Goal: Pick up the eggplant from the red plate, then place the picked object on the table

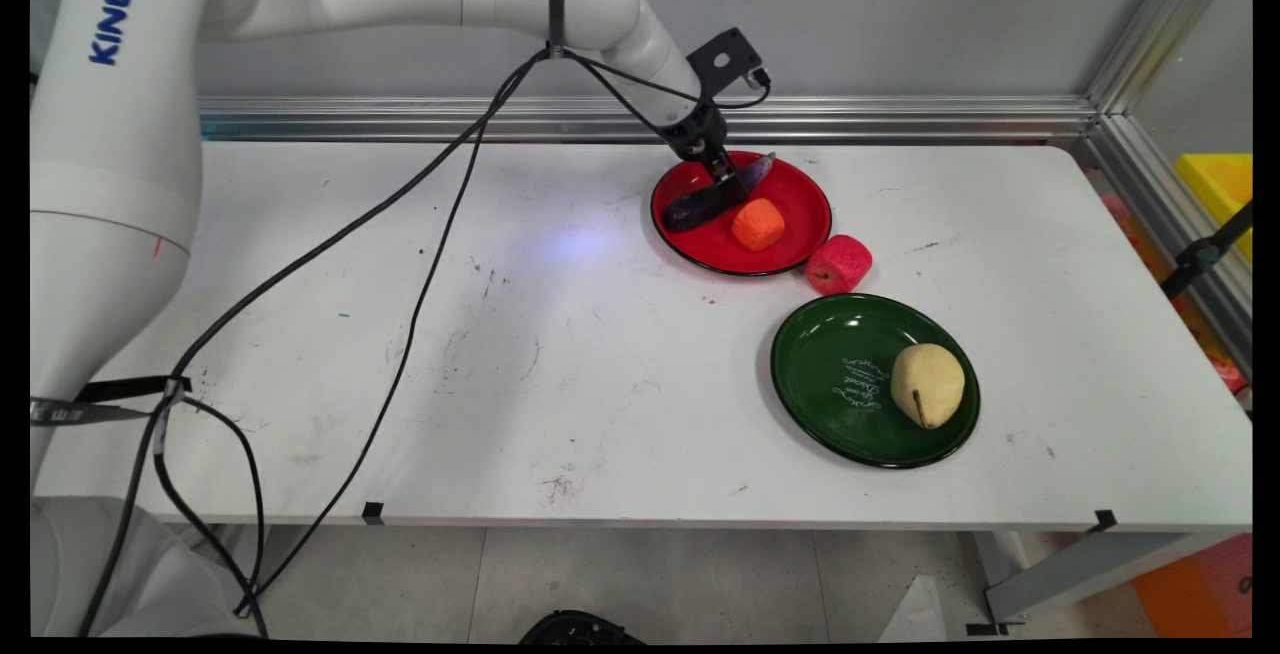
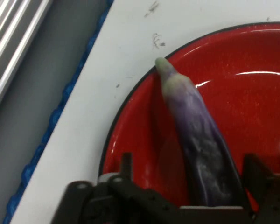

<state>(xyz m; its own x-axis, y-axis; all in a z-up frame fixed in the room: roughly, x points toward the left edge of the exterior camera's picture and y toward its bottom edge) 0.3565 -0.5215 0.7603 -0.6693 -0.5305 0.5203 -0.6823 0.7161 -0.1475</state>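
Looking across the table, I work down from the biggest things: a green plate near the front right with a pale pear on it, and a red plate further back toward the wall. A pink cylinder sits on the table just beside the red plate's near rim, between the two plates. On the red plate lie an orange lump and a long purple eggplant, close together. My gripper is down at the eggplant, roughly at its middle. In the hand view the eggplant runs up from between the fingers, its pale tip reaching the red plate's rim, and the jaws stand apart on either side of it, with some room left, so I judge it straddled, not clamped. It looks like a light toy, likely smooth and a little slippery, and tapered, so I would grip across the thick middle instead of the narrow tip. Whether the pads already touch its skin I cannot tell.
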